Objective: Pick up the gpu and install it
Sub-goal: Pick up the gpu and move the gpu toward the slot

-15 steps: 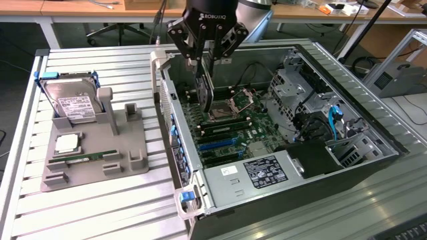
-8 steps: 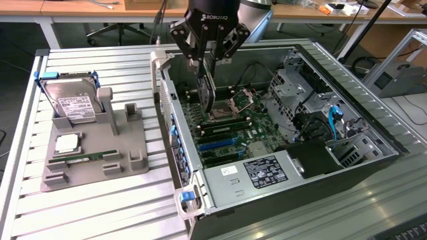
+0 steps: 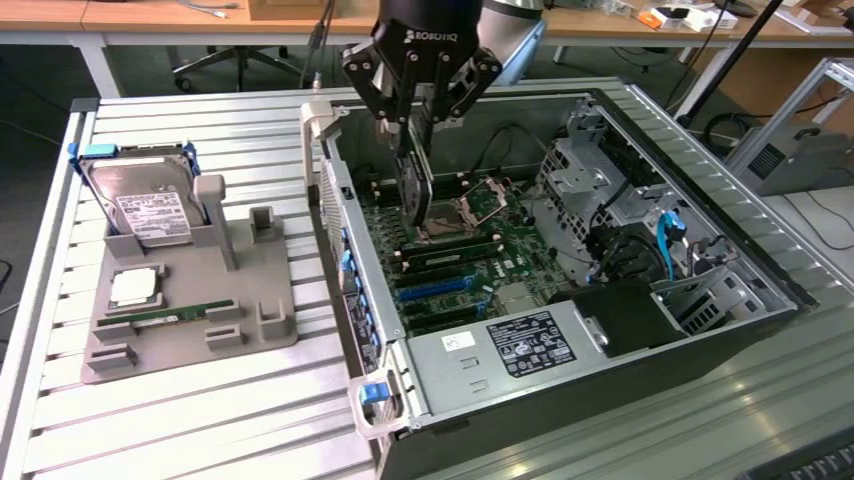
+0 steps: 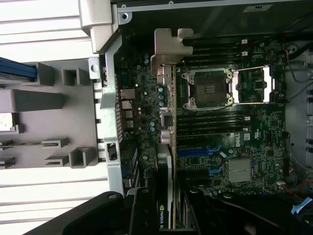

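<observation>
Gripping the gpu (image 3: 418, 185) by its upper edge, claw (image 3: 420, 118) closed on the card's two flat faces. Hanging lengthwise and edge-on inside the opening of the computer case (image 3: 727, 215), which lies on its side with the cover off. Silver bracket (image 4: 168, 46) at the far end, away from the fingers (image 4: 142, 213), dark card body running level into the grip. Not seated in any slot. Lower edge well above the motherboard (image 3: 514, 265), clear of it. Seen from the wrist view as a thin strip passing just beside the socket, on the side toward the case's perforated rear wall (image 3: 334, 200).

Farther along the board, black memory slots (image 3: 447, 250), then blue expansion slots (image 3: 434, 290), then the power supply (image 3: 527, 340) with its white label. Silver heat sink (image 4: 239, 171) beside the blue slots.

Outside the case, to the exterior view's left, a grey holder (image 3: 254, 285) on the slatted metal table (image 3: 200, 410). Standing upright in its far end, a hard drive (image 3: 147, 205) with white label; lying flat nearer, a processor chip (image 3: 134, 287) and a green memory stick (image 3: 180, 313). All well apart from the claw.
</observation>
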`<state>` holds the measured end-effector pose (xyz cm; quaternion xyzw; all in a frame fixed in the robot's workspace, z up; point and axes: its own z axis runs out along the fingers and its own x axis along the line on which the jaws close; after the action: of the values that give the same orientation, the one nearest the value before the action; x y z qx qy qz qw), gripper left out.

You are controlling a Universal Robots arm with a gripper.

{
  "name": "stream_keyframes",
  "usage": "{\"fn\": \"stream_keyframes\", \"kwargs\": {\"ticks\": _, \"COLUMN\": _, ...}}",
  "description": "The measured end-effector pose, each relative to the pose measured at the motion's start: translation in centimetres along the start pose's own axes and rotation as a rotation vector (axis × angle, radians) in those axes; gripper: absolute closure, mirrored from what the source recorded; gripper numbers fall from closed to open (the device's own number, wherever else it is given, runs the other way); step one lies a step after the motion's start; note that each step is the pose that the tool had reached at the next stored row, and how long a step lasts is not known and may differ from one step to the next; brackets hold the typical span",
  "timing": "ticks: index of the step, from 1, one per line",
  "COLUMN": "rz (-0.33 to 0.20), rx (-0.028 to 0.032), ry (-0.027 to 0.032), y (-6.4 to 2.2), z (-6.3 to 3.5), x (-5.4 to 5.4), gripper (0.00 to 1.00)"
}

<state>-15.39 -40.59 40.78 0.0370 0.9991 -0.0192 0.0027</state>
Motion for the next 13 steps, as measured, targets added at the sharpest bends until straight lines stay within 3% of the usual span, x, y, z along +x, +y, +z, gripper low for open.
{"fn": "stream_keyframes", "kwargs": {"ticks": 13, "rz": 0.000, "rx": 0.0026, "ry": -0.0001, "y": 0.04, "z": 0.25, "x": -0.51, "gripper": 0.73}}
